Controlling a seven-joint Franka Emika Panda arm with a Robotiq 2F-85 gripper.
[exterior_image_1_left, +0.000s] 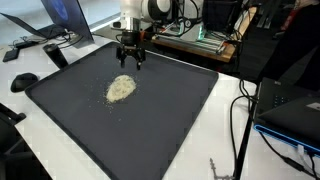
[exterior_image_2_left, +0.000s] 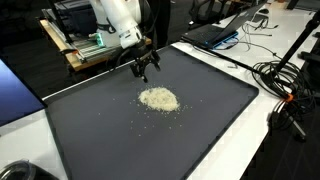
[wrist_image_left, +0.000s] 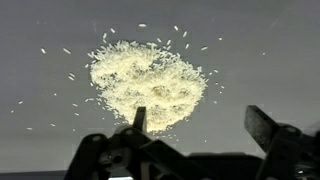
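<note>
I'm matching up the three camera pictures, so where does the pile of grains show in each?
In an exterior view: the pile of grains lies left of centre on the black mat, just below the tool.
In an exterior view: the pile of grains sits at the centre, below and right of the tool.
Wrist view: the pile of grains fills the middle, above the tool.
Shared landmark: the open tool, close beside the pile.

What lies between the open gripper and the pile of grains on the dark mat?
Only bare dark mat and a few stray grains; the wrist view shows the pile just ahead of the open gripper, nothing else between.
</note>
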